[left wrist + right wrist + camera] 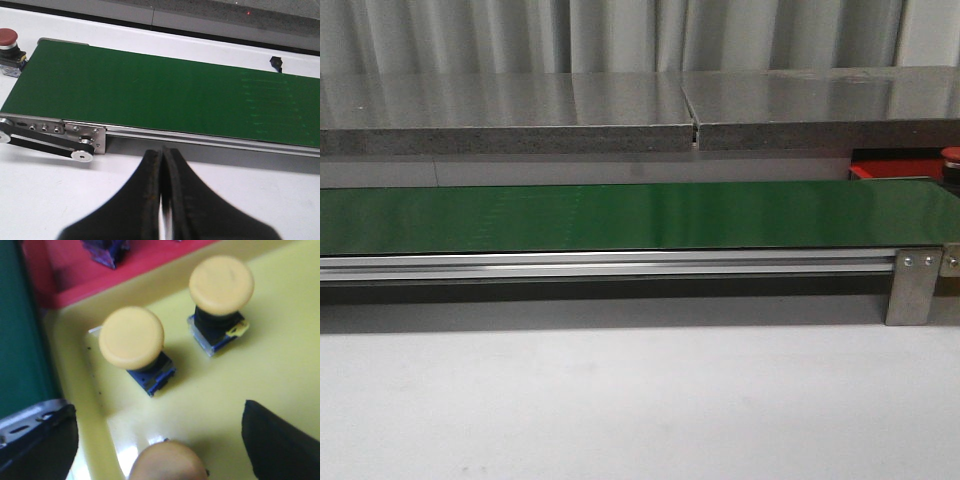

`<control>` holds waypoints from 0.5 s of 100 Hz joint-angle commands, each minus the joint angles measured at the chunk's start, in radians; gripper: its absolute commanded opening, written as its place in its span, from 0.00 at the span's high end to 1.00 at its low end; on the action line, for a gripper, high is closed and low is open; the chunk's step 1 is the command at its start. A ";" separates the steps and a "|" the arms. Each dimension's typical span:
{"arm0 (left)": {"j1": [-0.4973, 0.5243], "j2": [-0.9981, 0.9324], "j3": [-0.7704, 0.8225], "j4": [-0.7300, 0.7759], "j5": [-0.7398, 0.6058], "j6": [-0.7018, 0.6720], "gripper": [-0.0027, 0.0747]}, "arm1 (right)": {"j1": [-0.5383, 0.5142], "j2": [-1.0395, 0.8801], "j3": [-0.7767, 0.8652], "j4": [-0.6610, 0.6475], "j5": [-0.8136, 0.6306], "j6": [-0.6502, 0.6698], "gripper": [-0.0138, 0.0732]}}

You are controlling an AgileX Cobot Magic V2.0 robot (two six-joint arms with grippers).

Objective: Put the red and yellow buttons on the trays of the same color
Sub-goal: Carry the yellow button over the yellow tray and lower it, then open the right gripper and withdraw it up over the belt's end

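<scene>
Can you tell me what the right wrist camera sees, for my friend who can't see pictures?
Two yellow buttons stand upright in a yellow tray, and a third peeks in between the open right gripper. A red tray sits beside it, next to the green belt.

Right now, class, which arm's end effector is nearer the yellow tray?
Right. The right end effector hangs open directly over the yellow tray and its yellow buttons. The left end effector, shut, sits by the green belt, with no tray in its view.
</scene>
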 commanded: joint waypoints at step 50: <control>-0.009 0.001 -0.029 -0.011 -0.069 -0.001 0.99 | 0.117 -0.283 -0.297 -0.100 0.378 -0.109 0.09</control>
